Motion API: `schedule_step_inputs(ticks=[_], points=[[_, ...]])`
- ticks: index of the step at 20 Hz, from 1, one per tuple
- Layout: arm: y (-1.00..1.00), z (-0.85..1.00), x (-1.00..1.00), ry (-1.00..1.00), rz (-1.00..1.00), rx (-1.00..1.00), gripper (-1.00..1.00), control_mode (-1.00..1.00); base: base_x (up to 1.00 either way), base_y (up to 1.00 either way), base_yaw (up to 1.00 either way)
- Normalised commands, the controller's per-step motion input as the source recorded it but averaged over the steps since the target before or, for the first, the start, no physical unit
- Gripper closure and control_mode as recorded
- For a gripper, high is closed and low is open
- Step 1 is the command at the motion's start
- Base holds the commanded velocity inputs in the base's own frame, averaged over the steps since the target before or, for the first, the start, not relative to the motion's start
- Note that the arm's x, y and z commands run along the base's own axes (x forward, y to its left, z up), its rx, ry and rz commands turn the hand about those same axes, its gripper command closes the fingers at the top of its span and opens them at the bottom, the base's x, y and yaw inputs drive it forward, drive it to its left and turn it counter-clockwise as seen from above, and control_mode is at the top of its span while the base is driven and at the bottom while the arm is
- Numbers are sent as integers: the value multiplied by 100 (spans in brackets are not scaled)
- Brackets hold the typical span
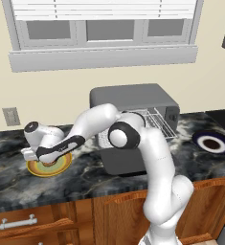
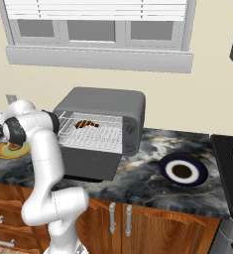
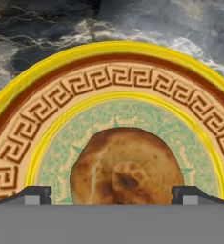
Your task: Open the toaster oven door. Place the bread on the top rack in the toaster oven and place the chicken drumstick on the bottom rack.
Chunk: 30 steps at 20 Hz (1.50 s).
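The toaster oven door [image 2: 90, 163] hangs open, with the chicken drumstick [image 2: 86, 124] already racked (which rack is unclear). Left: the bread [image 3: 125, 167], between the wide-open gripper [image 3: 111, 194] tips, on its plate [image 3: 61, 95].

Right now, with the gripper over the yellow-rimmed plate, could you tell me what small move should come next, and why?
Probably lower the gripper straight down and close on the bread. Its open fingertips flank the bun on the plate, and the toaster oven door is already down.
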Motion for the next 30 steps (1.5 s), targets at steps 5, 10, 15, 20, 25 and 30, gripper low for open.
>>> schedule_step_inputs(ticks=[5, 10, 15, 20, 25, 30], points=[[0, -7, 4, -1, 0, 0, -100, -100, 0, 0, 0], [0, -7, 8, 0, 0, 0, -100, -100, 0, 0, 0], [0, -11, 8, -1, 0, 0, -100, -100, 0, 0, 0], [0, -13, 8, 0, 0, 0, -100, -100, 0, 0, 0], [0, -14, 5, 0, 0, 0, -100, -100, 0, 0, 0], [-5, -19, 0, 0, 0, 0, -100, -100, 0, 0, 0]])
